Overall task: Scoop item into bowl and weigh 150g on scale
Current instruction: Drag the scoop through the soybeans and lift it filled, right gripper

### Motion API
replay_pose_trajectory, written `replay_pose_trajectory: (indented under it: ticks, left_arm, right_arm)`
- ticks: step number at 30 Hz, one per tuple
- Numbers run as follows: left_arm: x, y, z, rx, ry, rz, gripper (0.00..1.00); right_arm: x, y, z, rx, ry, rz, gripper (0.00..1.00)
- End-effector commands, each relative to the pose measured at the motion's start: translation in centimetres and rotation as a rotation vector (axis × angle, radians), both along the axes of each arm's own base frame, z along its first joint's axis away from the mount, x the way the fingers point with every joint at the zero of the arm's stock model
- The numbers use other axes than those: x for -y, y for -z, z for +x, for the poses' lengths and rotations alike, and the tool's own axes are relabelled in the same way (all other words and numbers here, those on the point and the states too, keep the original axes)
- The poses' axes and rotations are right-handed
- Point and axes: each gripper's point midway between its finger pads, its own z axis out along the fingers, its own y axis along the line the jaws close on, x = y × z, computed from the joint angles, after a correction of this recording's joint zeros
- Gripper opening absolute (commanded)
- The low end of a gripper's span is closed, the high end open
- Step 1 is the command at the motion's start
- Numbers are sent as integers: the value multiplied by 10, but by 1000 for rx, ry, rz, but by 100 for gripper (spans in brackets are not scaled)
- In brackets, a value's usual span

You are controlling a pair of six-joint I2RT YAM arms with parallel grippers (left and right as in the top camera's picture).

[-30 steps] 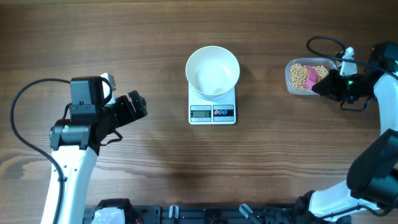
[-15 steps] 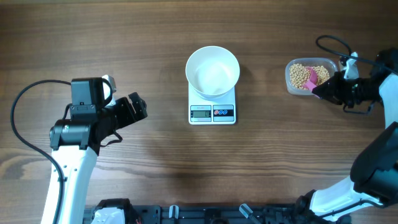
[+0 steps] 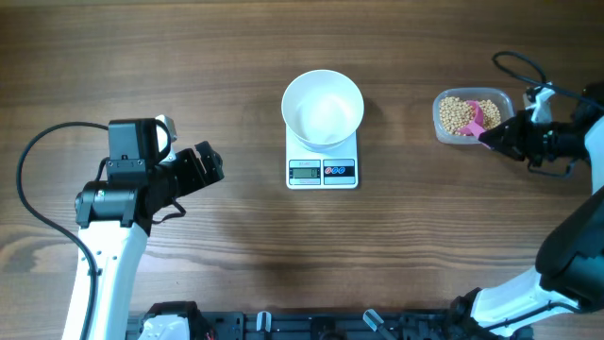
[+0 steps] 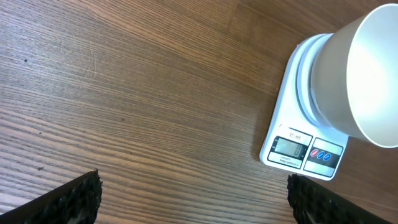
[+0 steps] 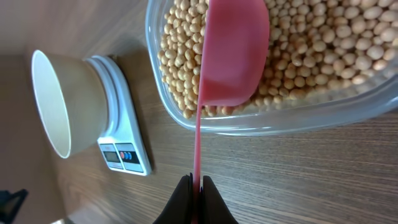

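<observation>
**Inspector:** State of your right pincer?

**Operator:** My right pincer [image 5: 194, 183] is clamped together on the thin handle of the pink scoop [image 5: 233, 53]. The cup of the scoop lies over the beans [image 5: 311, 56] in the clear tub [image 5: 261, 124], near the right edge of the desk [image 3: 283, 57]. I cannot tell whether it holds any beans.

**Inspector:** What changed in the last second?

**Operator:** My right arm has drawn back toward the right edge, and the scoop has slid with it toward the tub's near wall. It has not left the tub. I judge this to be the scooping stroke, with no load delivered yet.

**Inspector:** Farther out?

**Operator:** The scale [image 5: 124, 149] sits at mid-desk, well apart from the tub. The white bowl [image 5: 53, 102] stands on its platform and shows no beans. I cannot read the display. Neither has moved.

**Inspector:** Your other arm?

**Operator:** My left pincer [image 4: 193, 198] stands wide apart near the left edge, holding nothing, where it was before.
</observation>
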Motion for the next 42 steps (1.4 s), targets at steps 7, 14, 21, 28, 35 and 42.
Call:
replay_pose_trajectory:
  ticks: [7,14,21,28,35,42]
  left_arm:
    - [1,2,-1,-10,-5,-14,100]
    - [1,2,-1,-11,-5,-14,100]
    - [1,3,-3,-18,-5,-14,100]
    - [1,4,-3,-21,-5,-14,100]
    - [1,4,-3,-21,-4,-14,100]
    - [1,4,-3,-21,-5,-14,100]
  right_arm:
    - [-5,5,1,12,-1,97,4]
    - [5,-4,2,64,36,154,4]
    - [11,-5,-2,66,48,154,4]
    - [11,-11,1,104,53,191,5]
    - [20,-16,-5,126,71,216,4]
    - [28,-24,-7,164,100,251,4]
